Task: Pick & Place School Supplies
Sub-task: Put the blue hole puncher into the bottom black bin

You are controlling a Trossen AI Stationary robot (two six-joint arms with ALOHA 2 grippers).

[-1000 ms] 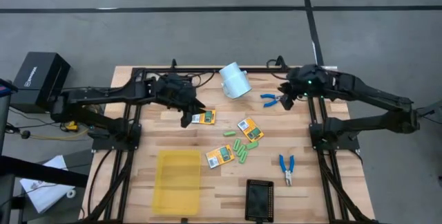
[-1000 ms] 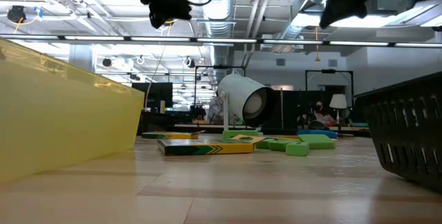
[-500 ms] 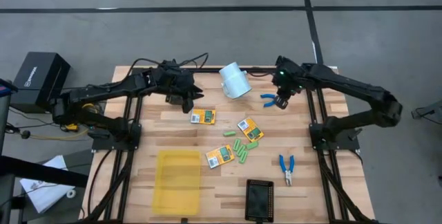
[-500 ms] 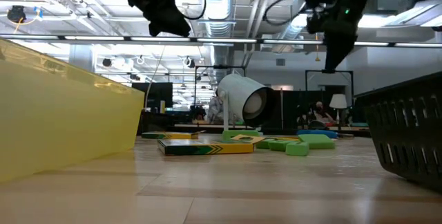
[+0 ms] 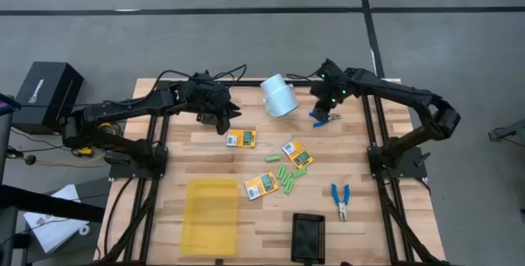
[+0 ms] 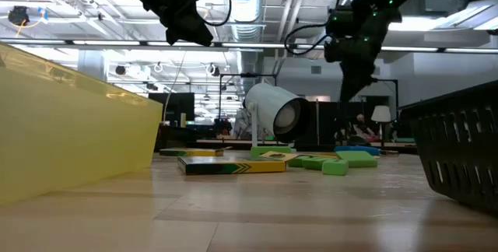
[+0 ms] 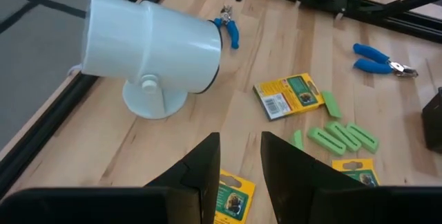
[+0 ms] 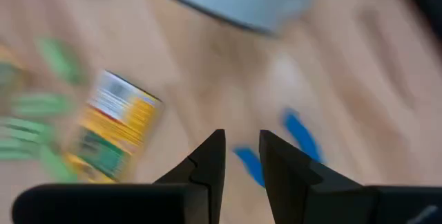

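Three orange-yellow boxes [image 5: 241, 139] [image 5: 297, 153] [image 5: 261, 185] lie flat on the wooden table around several green pieces [image 5: 287, 176]. One pair of blue-handled pliers [image 5: 318, 118] lies by the white spotlight lamp; another pair [image 5: 340, 200] lies toward the near right. My left gripper [image 5: 221, 124] hovers open, just left of and beyond the leftmost box [image 7: 231, 195], fingers [image 7: 207, 165] empty. My right gripper [image 5: 324, 115] hangs open over the far pliers [image 8: 298, 135], above the table, nothing between its fingers [image 8: 210, 158].
A yellow tray [image 5: 212, 213] sits at the near left and a black mesh tray [image 5: 308, 237] at the near edge. The white spotlight lamp stands on its round base between the two grippers. A black frame rail [image 5: 246, 83] runs along the far edge.
My right gripper has swung from the far right toward the table's left and come down, tipping to point more steeply downward, ending over the blue pliers beside the lamp. My left gripper has drawn back a little toward the far edge. Nothing on the table has moved.
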